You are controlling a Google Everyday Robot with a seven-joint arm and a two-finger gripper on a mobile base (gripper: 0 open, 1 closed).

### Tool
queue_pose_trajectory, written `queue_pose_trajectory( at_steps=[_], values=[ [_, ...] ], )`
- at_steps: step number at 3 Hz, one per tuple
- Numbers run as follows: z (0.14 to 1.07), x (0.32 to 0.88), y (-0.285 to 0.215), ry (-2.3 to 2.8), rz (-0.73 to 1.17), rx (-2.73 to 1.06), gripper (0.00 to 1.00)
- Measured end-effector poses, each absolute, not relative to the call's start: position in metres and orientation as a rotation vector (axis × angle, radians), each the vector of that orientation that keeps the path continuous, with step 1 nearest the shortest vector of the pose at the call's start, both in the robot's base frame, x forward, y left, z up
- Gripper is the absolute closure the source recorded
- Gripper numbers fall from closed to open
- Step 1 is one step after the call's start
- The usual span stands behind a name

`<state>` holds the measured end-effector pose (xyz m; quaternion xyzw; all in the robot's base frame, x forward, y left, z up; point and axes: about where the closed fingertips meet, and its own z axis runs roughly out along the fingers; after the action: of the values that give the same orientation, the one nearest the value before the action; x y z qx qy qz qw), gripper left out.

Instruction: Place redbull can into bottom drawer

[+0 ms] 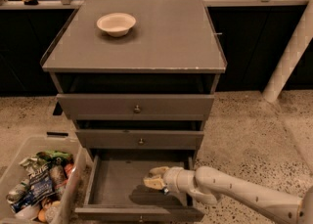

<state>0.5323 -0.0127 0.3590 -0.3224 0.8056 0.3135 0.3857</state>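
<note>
The bottom drawer (116,185) is pulled out, and its grey inside shows. My gripper (155,177) reaches from the right into the drawer's right half, low over its floor. Its two tan fingers (159,170) stand apart with a dark gap between them. The redbull can does not show clearly. A small bluish bit (166,190) sits just under the gripper's base, and I cannot tell whether it is the can.
The two upper drawers (137,105) are nearly shut. A white bowl (116,23) stands on the cabinet top. A clear bin (19,149) of snack wrappers sits on the floor to the left. A white post (288,56) stands at the right.
</note>
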Motion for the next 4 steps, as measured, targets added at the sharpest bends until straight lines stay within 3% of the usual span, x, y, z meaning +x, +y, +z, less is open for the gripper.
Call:
queue_pose_trajectory(
  at_steps=[1,3,4],
  values=[
    [0.313,0.61,-0.009,2.035,0.85,-0.776,1.0],
    [0.295,0.615,-0.014,2.061,0.858,-0.737,1.0],
    [0.225,0.611,-0.022,2.126,0.925,-0.625,1.0]
  ],
)
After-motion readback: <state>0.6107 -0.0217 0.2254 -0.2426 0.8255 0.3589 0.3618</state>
